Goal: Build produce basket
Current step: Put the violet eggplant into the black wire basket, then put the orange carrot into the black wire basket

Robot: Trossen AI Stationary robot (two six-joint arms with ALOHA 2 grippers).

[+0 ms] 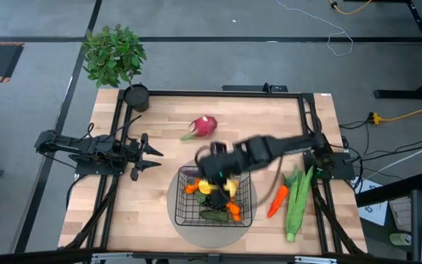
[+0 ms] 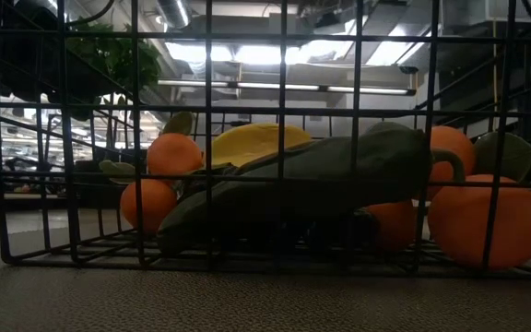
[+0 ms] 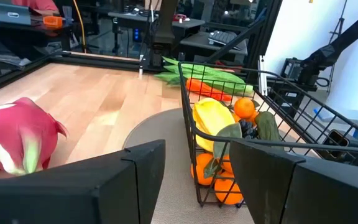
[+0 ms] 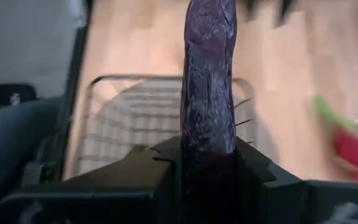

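The black wire basket (image 1: 212, 196) stands on a round grey mat near the table's front edge. It holds orange fruits (image 2: 174, 153), a yellow fruit (image 3: 211, 118) and a dark green piece (image 2: 321, 184). My right gripper (image 4: 207, 171) hangs over the basket's far rim (image 1: 209, 170), shut on a purple eggplant (image 4: 209, 81). A pink dragon fruit (image 1: 205, 126) lies on the wood beyond the basket. An orange carrot (image 1: 278, 200) and a long green husk (image 1: 297, 202) lie to its right. My left gripper (image 1: 149, 154) waits open at the table's left. My right gripper pinches one end of the eggplant (image 4: 207, 146) between its two fingers (image 4: 160, 168). The eggplant sticks out ahead of the fingers, along their line. The gripper slants down from the table's right. The eggplant is lifted clear, above the basket.
A leafy plant in a black pot (image 1: 135, 96) stands at the table's far left corner. A black frame (image 1: 218, 94) runs around the table's edges. Bare wood lies between my left gripper and the basket.
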